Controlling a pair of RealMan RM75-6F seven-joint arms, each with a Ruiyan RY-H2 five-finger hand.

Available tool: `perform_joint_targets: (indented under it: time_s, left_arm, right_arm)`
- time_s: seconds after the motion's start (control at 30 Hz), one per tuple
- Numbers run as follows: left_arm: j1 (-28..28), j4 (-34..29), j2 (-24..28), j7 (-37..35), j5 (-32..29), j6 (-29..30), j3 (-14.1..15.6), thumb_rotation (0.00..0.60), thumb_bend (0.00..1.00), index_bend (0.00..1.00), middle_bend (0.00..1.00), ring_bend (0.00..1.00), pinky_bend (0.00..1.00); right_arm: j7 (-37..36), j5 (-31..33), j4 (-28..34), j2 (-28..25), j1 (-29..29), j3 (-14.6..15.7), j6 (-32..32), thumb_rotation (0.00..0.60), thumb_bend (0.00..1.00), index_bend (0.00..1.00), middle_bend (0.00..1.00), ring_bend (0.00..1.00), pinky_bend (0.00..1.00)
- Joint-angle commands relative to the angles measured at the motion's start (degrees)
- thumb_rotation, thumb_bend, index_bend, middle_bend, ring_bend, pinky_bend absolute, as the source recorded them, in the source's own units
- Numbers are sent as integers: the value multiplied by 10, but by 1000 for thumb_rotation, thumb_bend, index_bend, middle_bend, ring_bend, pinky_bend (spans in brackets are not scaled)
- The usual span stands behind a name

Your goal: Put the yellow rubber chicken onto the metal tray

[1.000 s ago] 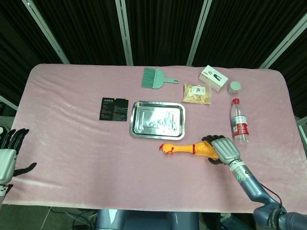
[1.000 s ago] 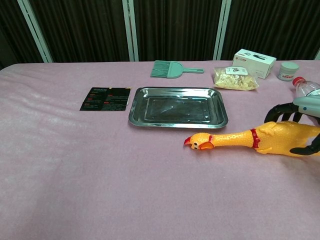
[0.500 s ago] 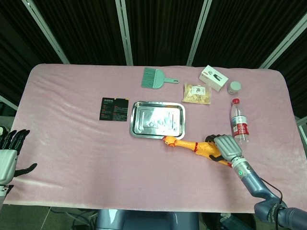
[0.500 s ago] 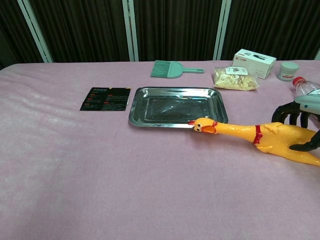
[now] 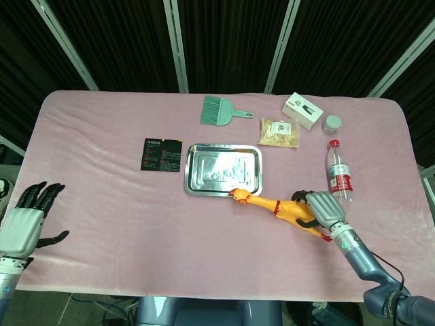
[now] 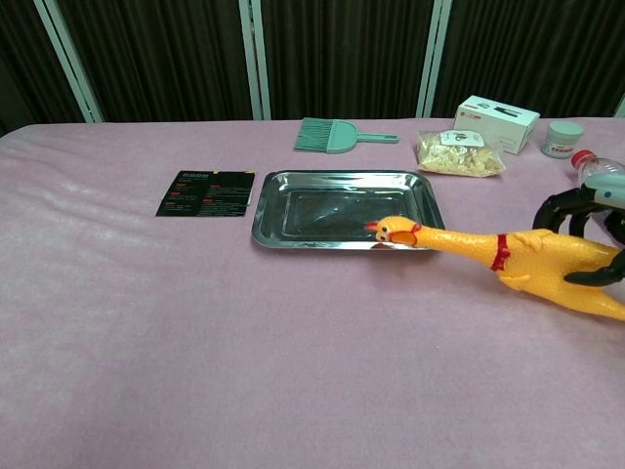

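Note:
My right hand (image 5: 319, 210) (image 6: 586, 234) grips the body of the yellow rubber chicken (image 5: 279, 208) (image 6: 498, 256), which hangs tilted above the cloth, tail end lower. The chicken's red-beaked head (image 6: 394, 232) reaches over the front right rim of the metal tray (image 5: 197, 171) (image 6: 293, 215). The tray is empty and lies flat in the middle of the pink table. My left hand (image 5: 28, 219) hovers at the table's near left edge, fingers spread, holding nothing; the chest view does not show it.
Left of the tray lies a black card (image 5: 162, 154). Behind it lie a green brush (image 5: 219, 111), a snack bag (image 5: 279, 133), a white box (image 5: 303, 110) and a small jar (image 5: 332, 123). A water bottle (image 5: 338, 171) lies beside my right hand.
My right hand has lifted the chicken off the cloth and swung its head toward the tray's front right rim. My left hand has moved further into the head view.

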State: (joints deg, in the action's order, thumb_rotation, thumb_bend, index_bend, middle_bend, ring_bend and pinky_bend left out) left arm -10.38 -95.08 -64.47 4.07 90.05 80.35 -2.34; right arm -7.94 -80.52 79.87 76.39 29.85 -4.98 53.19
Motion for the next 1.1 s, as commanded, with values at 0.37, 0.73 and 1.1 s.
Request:
perform_joint_targets:
  time_s: [0.37, 0.73, 1.1]
  left_arm:
    - [-94, -91, -22, 0, 41, -80, -28, 600, 65, 189, 202, 183, 178]
    - [-188, -184, -36, 55, -52, -179, -103, 600, 65, 218, 221, 184, 178]
    - [-301, -246, -70, 177, -259, -240, -176, 600, 102, 221, 240, 220, 220]
  right_arm:
    - [-85, -16, 132, -92, 13, -46, 36, 600, 495, 755, 668, 702, 805]
    - [70, -10, 173, -103, 57, -58, 11, 600, 496, 757, 668, 702, 805]
    - [199, 45, 198, -72, 87, -66, 3, 600, 495, 757, 668, 704, 805]
